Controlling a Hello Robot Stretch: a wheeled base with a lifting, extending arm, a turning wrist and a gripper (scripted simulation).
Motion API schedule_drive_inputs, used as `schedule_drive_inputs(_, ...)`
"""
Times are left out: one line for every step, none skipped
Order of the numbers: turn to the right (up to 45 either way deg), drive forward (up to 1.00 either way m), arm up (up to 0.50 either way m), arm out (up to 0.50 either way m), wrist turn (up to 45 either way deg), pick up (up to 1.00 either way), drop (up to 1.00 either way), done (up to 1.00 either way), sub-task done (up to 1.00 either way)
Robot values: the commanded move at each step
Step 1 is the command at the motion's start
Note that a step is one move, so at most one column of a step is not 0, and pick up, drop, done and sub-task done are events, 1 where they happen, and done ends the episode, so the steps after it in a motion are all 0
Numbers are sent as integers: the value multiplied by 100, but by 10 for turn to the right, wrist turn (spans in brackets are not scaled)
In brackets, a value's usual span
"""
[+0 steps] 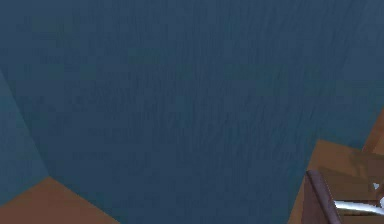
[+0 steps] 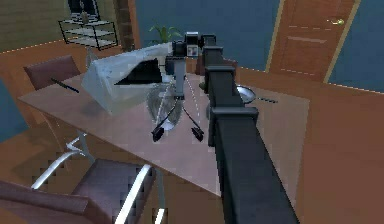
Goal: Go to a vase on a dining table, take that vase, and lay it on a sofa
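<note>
Arm side view: my dark square arm (image 2: 235, 140) reaches out across the pale brown wooden tabletop (image 2: 100, 125) of the dining table. My fingers (image 2: 162, 120) are at a grey, see-through, rounded vase (image 2: 165, 105). The vase stands near the tabletop's middle, just beside a whitish open-topped box (image 2: 125, 72).

Over, beside or touching the vase: cannot tell. I also cannot tell whether the fingers grip anything, because the vase sits on the tabletop right at them.

Placement, my reading: the base is parked side-on to the table so the arm can reach the vase. That would explain why the forward view faces a dark blue wall (image 1: 190, 100).

Step in hand: the take. Carrying the vase to the sofa is not yet done.

Containers:
- Box: inside is dark, contents not made out.
- Vase: contents too faint to tell.
- Round grey dish (image 2: 245, 95), on the arm's other side: a thin utensil (image 2: 268, 98) lies just beside it.

A chrome-framed chair (image 2: 110, 185) stands at the near edge.
</note>
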Motion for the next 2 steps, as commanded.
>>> schedule_drive_inputs(0,0,0,0,450,0,0,0,0)
schedule_drive_inputs(0,0,0,0,450,0,0,0,0)
